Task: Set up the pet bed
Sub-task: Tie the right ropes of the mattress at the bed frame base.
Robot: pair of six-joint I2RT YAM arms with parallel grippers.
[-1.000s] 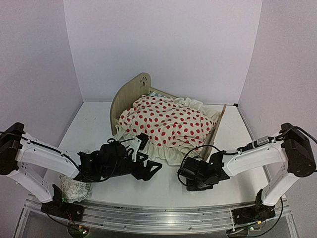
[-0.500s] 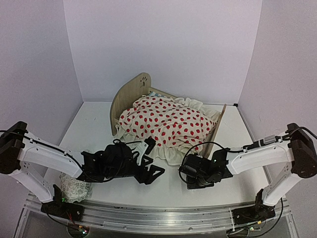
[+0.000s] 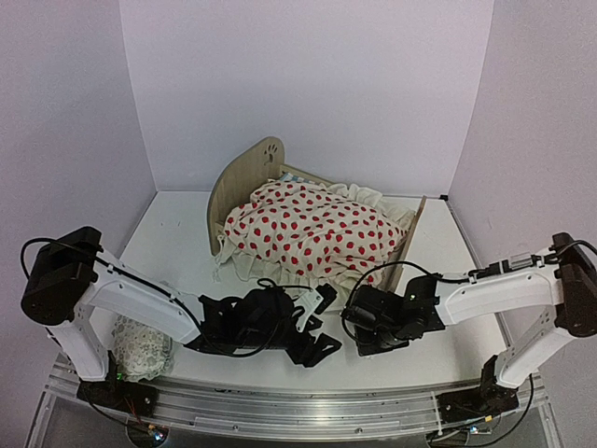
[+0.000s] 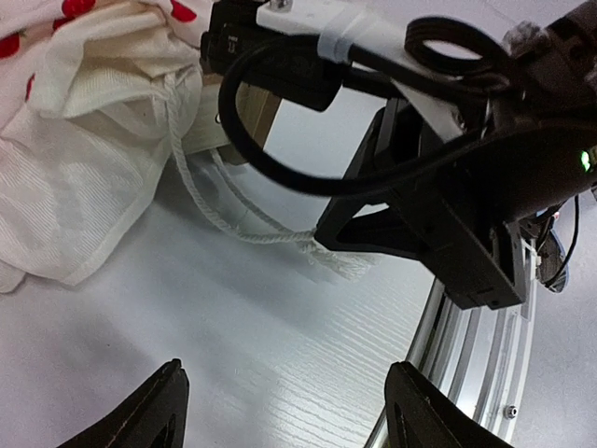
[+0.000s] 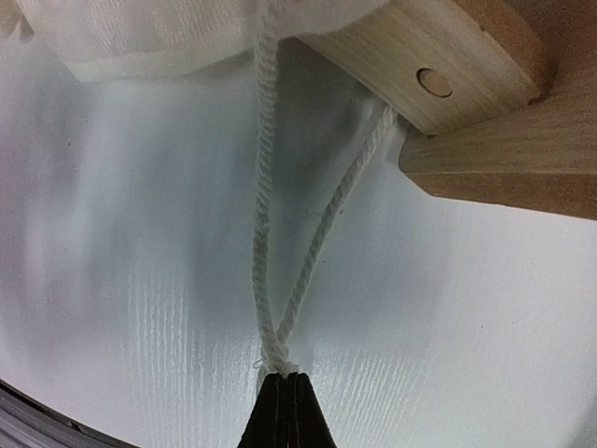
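The pet bed [image 3: 244, 179] stands toward 12 o'clock on the white table [image 3: 177, 238]. Its rounded headboard with the paw cutout is at the 10 o'clock end and its lower footboard [image 3: 409, 238] at the 3 o'clock end. A cream blanket [image 3: 312, 233] with red dots and a ruffled hem covers the bed from end to end and spills over the side facing 6 o'clock.

In the right wrist view a corner of the wooden frame [image 5: 466, 65] sits at 1 o'clock. A white cord [image 5: 264, 233] drops from under the blanket's hem in two strands that meet at 6 o'clock. There the right gripper [image 5: 283, 385] has its fingers pressed together, pinching the cord just above the table.

The left gripper [image 4: 287, 397] is low over the table on the bed's 6 o'clock side, just beside the right one. Its fingers are spread wide with only bare table between them, and they touch nothing. From its wrist camera the blanket hem lies at 10 o'clock, the cord trails across the middle, and the right arm's black wrist fills 2 o'clock.

A pale lacy bundle [image 3: 140, 347] lies at the table's 7 o'clock corner, beside the left arm's base.
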